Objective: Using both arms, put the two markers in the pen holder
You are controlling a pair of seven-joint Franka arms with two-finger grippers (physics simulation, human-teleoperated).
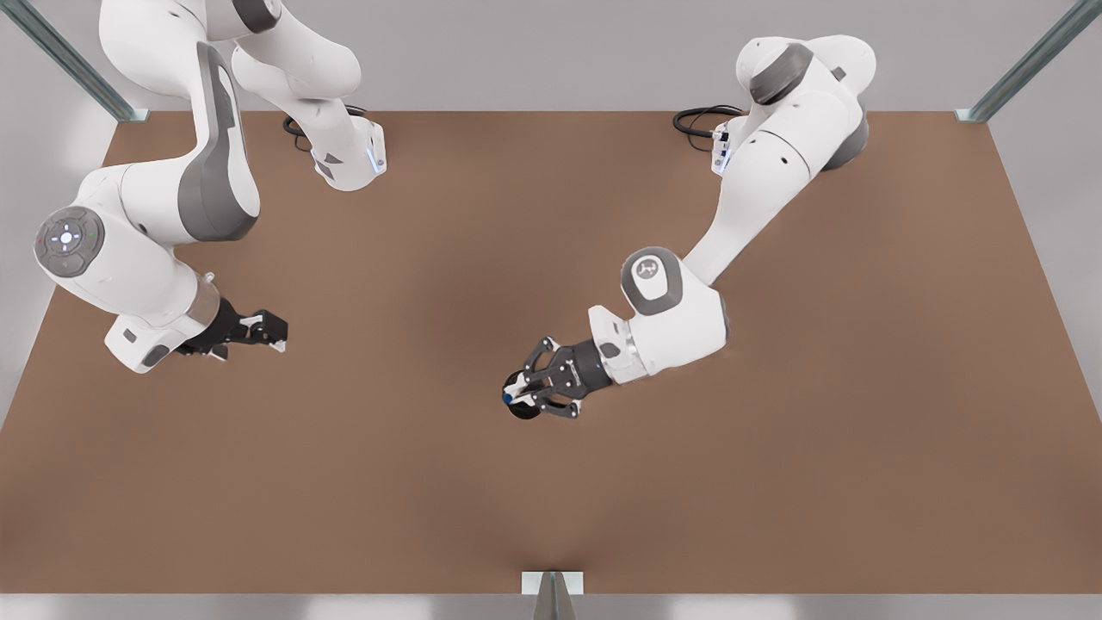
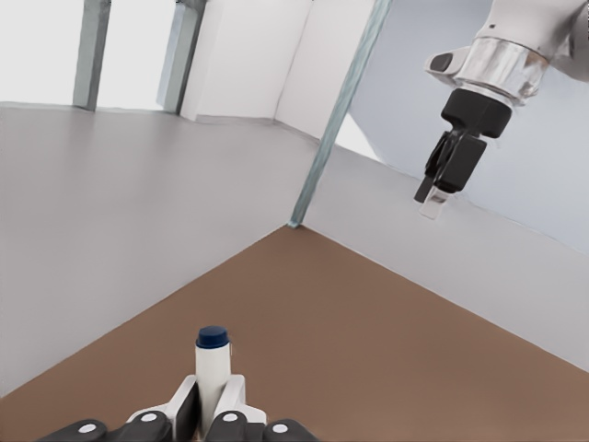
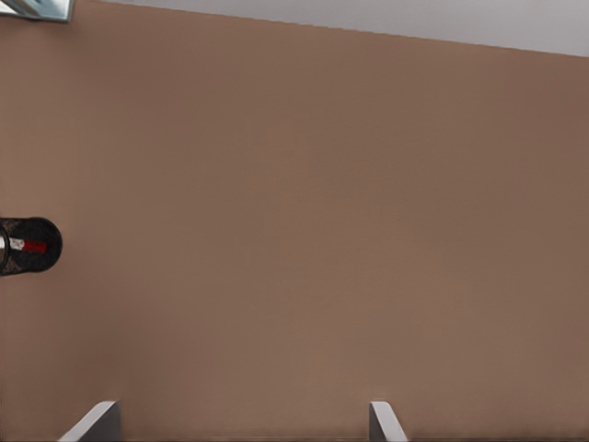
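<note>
Slim white-barrelled marker with a dark blue cap (image 2: 213,364) stands clamped upright between the black fingers of the left gripper (image 1: 535,393), which hangs directly over the small round black mesh-walled pen holder (image 1: 521,405) near mid-tabletop, just left of the front view's centre

Right gripper (image 1: 258,328) waits well apart at the front view's left; fingers spread, nothing held

Its wrist camera catches the holder from above, a white marker with a red band (image 3: 28,247) already lying inside

Judgement: half done. Red in, blue still in the grip above the rim; lowering and release remain

Bare brown tabletop (image 1: 551,482) around; metal frame posts at the corners. Nothing stands between marker and cup, though the red marker inside narrows the opening
</note>
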